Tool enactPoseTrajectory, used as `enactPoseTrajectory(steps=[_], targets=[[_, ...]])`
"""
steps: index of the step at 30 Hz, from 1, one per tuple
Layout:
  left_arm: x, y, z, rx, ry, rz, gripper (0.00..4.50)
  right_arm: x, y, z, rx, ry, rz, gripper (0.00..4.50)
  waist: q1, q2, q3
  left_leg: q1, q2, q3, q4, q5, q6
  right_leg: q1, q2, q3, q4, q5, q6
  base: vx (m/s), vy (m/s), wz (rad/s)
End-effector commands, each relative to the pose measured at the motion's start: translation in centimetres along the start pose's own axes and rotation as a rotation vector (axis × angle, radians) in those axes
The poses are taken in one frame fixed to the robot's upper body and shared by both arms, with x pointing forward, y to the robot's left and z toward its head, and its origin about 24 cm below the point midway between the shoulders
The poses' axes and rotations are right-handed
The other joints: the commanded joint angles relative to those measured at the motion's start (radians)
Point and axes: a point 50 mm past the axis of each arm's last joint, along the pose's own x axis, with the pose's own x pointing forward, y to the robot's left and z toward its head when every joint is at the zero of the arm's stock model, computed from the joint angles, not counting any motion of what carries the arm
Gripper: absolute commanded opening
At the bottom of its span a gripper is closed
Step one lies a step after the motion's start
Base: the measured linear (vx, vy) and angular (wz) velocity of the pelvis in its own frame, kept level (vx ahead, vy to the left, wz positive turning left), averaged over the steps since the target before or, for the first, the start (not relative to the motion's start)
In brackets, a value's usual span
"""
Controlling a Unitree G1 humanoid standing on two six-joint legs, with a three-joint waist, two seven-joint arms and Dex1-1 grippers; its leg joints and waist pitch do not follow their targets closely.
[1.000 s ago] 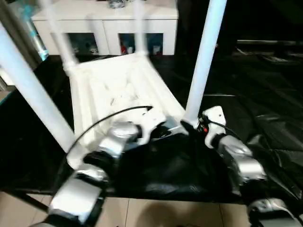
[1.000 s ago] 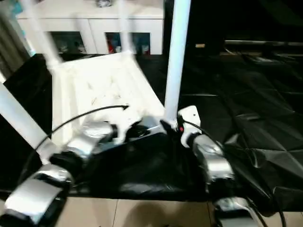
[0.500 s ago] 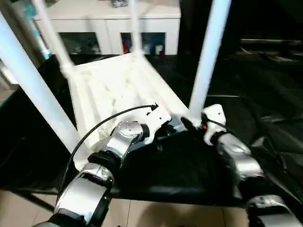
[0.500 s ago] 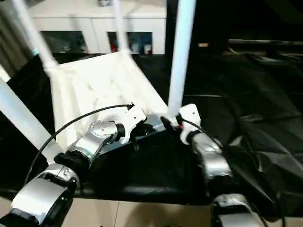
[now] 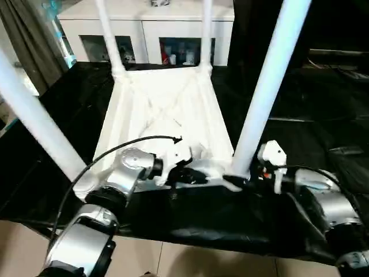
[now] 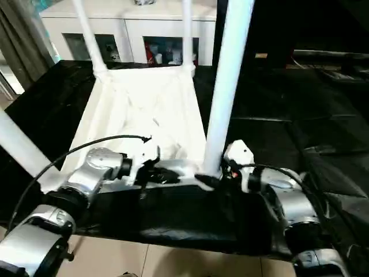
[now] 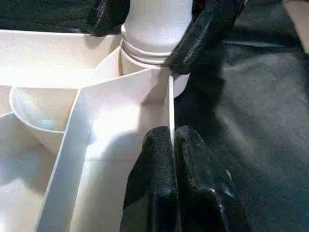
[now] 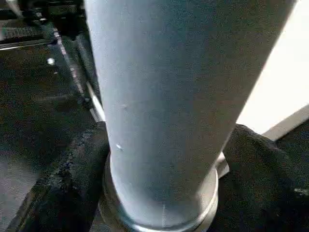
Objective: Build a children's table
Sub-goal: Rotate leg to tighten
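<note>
Black sheeting (image 5: 300, 138) is spread over the large work table, on which the small all-white plastic children's table (image 5: 167, 109) lies upside down, ribbed underside up, with four long white tube legs standing in its corner sockets.

Nearest the robot, the left gripper (image 7: 176, 145) is shut, its two black fingers pressed together against the thin white edge wall of the top, just beside the near right corner socket. It cannot be told whether the wall is pinched or merely touched.

At that same corner, the right gripper (image 7: 159, 29) is set wide around the base of the near right leg (image 5: 268, 92), one black finger on each side of the flared collar. Whether the tube is squeezed or only bracketed cannot be told.

Hazards to be considered:
- If this leg is not fully seated, it may be levered out of its socket by a sideways pull.
- The light top may be slid or tipped on the slack sheeting if the left gripper's bracing is lost.
- The near left leg (image 5: 34, 115) may be struck by the left forearm, which lies close beside it.

Farther off, the two far legs (image 5: 109, 34) stand upright in front of a white cabinet with glass doors (image 5: 144, 34).
</note>
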Motion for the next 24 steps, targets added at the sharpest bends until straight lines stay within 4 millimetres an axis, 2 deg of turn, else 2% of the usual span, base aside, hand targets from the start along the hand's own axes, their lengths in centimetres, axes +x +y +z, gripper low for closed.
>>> enactPoseTrajectory(steps=[1,2,6,8,10,11,13,15,16,17,18,19,20,23,24], targets=[[-0.4,0.0,0.8,0.029,-0.043,-0.037,0.00,-0.3,0.0,0.2,0.008,0.001,0.014,3.62,0.003,-0.028,-0.066,0.006,0.075,-0.034,-0.063,-0.127,0.147,0.058,-0.091,0.061,-0.068,-0.290,-0.160,0.000,0.000,0.00],[-0.5,0.0,0.8,0.027,-0.046,-0.038,0.00,-0.1,0.2,0.3,0.019,-0.007,0.032,3.34,0.004,-0.027,-0.067,0.005,0.076,-0.035,-0.062,-0.120,0.149,0.058,-0.092,0.061,-0.066,-0.282,-0.161,0.000,0.000,0.00],[-0.5,0.0,0.9,0.026,-0.054,-0.046,0.00,0.1,0.5,0.3,0.034,-0.017,0.058,3.16,0.004,-0.027,-0.067,0.005,0.076,-0.035,-0.062,-0.120,0.147,0.059,-0.092,0.060,-0.066,-0.284,-0.161,0.000,0.000,0.00],[-0.3,-0.1,0.9,0.025,-0.058,-0.052,0.00,0.3,0.7,0.2,0.042,-0.021,0.074,2.84,0.005,-0.027,-0.065,0.005,0.076,-0.035,-0.063,-0.121,0.144,0.058,-0.093,0.060,-0.068,-0.296,-0.154,0.000,0.000,0.00],[-0.3,-0.2,0.9,0.025,-0.059,-0.053,0.00,0.3,0.8,0.2,0.046,-0.021,0.079,2.77,0.005,-0.027,-0.066,0.006,0.075,-0.035,-0.063,-0.121,0.142,0.058,-0.092,0.060,-0.069,-0.300,-0.153,0.000,0.000,0.00],[-0.1,-0.2,0.8,0.026,-0.060,-0.046,0.00,0.4,1.1,-0.1,0.057,-0.020,0.081,2.77,0.006,-0.031,-0.066,0.005,0.075,-0.034,-0.063,-0.119,0.141,0.059,-0.094,0.061,-0.069,-0.305,-0.150,0.000,0.000,0.00],[0.2,0.0,0.9,0.029,-0.067,-0.003,0.00,0.5,1.1,-0.6,0.071,-0.009,0.039,2.70,0.007,-0.030,-0.066,0.005,0.077,-0.035,-0.063,-0.116,0.137,0.057,-0.093,0.061,-0.067,-0.303,-0.151,0.000,0.000,0.00],[0.9,0.6,1.1,0.032,-0.058,0.108,0.00,0.9,0.3,-1.8,0.083,0.042,-0.116,2.67,0.000,-0.028,-0.061,0.008,0.076,-0.035,-0.065,-0.137,0.121,0.051,-0.093,0.061,-0.075,-0.333,-0.150,0.000,0.000,0.00],[1.0,0.7,1.1,0.033,-0.056,0.122,0.00,1.0,0.2,-1.9,0.084,0.049,-0.137,2.67,0.000,-0.028,-0.061,0.008,0.076,-0.035,-0.065,-0.137,0.121,0.051,-0.093,0.061,-0.075,-0.333,-0.150,0.000,0.000,0.00],[1.2,0.9,1.2,0.027,-0.052,0.159,0.00,1.2,-0.1,-2.3,0.094,0.064,-0.196,2.67,-0.007,-0.031,-0.056,0.014,0.068,-0.035,-0.066,-0.184,0.095,0.053,-0.094,0.056,-0.088,-0.418,-0.132,0.000,0.000,0.00],[1.5,1.0,1.2,0.020,-0.054,0.179,0.00,1.4,-0.2,-2.5,0.111,0.067,-0.241,2.66,-0.013,-0.031,-0.053,0.017,0.064,-0.034,-0.066,-0.202,0.084,0.049,-0.093,0.056,-0.097,-0.470,-0.115,0.000,0.000,0.00],[1.8,1.1,1.4,0.015,-0.060,0.196,0.00,1.7,-0.3,-2.7,0.133,0.062,-0.283,2.66,-0.016,-0.031,-0.052,0.018,0.063,-0.035,-0.066,-0.208,0.080,0.050,-0.092,0.054,-0.099,-0.492,-0.107,0.000,0.000,0.00],[2.1,1.1,1.6,0.011,-0.066,0.211,0.00,2.0,-0.3,-2.9,0.152,0.058,-0.320,2.65,-0.020,-0.034,-0.053,0.016,0.061,-0.037,-0.067,-0.209,0.078,0.052,-0.093,0.054,-0.104,-0.523,-0.083,0.000,0.000,0.00],[2.9,1.2,2.0,0.006,-0.076,0.235,0.00,2.8,-0.3,-3.0,0.205,0.046,-0.413,2.65,-0.025,-0.031,-0.053,0.016,0.063,-0.038,-0.068,-0.209,0.086,0.050,-0.091,0.056,-0.105,-0.516,-0.079,0.000,0.000,0.00],[3.9,1.2,2.5,0.004,-0.080,0.258,0.00,3.9,-0.3,-3.1,0.266,0.041,-0.507,2.65,-0.033,-0.022,-0.053,0.016,0.066,-0.042,-0.072,-0.217,0.077,0.046,-0.091,0.055,-0.102,-0.505,-0.091,0.000,0.000,0.00]])
